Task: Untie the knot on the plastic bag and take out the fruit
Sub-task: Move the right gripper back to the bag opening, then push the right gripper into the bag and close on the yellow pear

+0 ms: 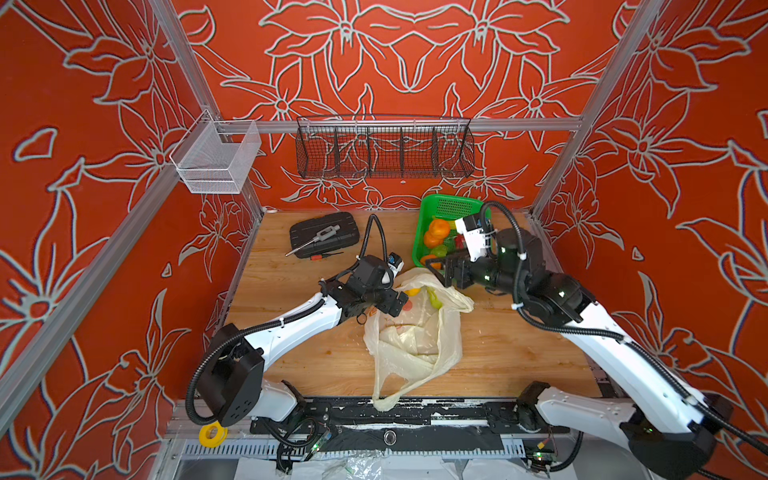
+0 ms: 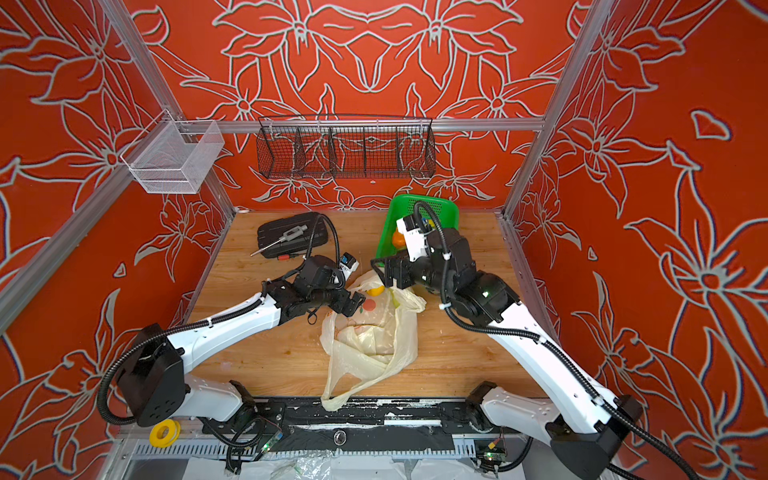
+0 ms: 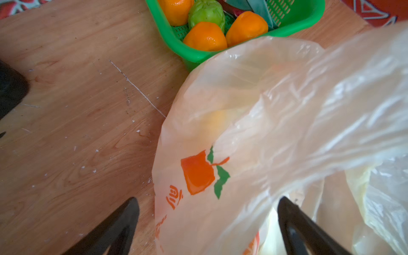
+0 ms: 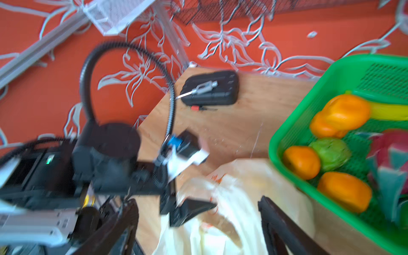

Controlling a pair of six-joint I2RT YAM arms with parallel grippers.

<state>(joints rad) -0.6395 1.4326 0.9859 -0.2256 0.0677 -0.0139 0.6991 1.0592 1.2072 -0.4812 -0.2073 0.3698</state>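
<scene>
The plastic bag (image 1: 415, 332) lies crumpled and opened in the middle of the wooden table, its handle loops trailing loose to the front edge. The knot is out of view. A yellow fruit (image 1: 412, 292) shows in the bag's far end, dim through the film in the left wrist view (image 3: 218, 119). My left gripper (image 1: 398, 304) is at the bag's left rim, open, with the printed film between its wide jaws (image 3: 207, 212) and not pinched. My right gripper (image 1: 439, 272) hovers open over the bag's far edge (image 4: 198, 212). Oranges (image 3: 205, 36), a green fruit (image 3: 206, 12) and a pink dragon fruit (image 4: 388, 150) sit in the green basket (image 1: 419, 245).
The green basket stands just behind the bag, also holding a yellow banana (image 4: 388, 111). A black tool case (image 1: 324, 235) with a metal tool lies at the back left. A white mesh basket (image 1: 216, 160) and a black wire basket (image 1: 384, 151) hang on the rails.
</scene>
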